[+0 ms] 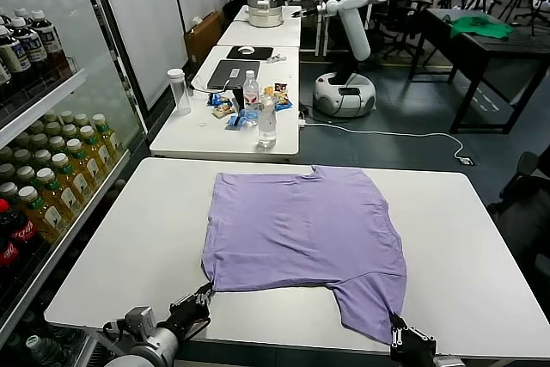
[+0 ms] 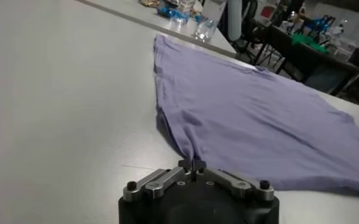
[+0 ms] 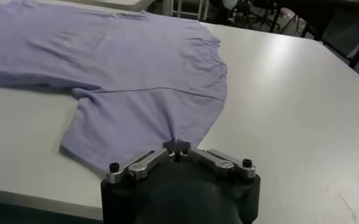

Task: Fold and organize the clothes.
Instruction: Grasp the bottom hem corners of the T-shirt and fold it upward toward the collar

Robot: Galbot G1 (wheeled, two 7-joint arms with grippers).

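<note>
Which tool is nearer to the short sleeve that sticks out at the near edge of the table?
The right tool. It pinches the end of that sleeve of the T-shirt. The left tool grips the shirt's other near corner, away from the sleeve.

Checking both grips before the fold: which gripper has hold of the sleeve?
The right gripper: it pinches the sleeve hem of the T-shirt. The left gripper holds a bottom corner instead.

Bare table (image 1: 464, 238) flanks T-shirt (image 1: 305, 234).
</note>
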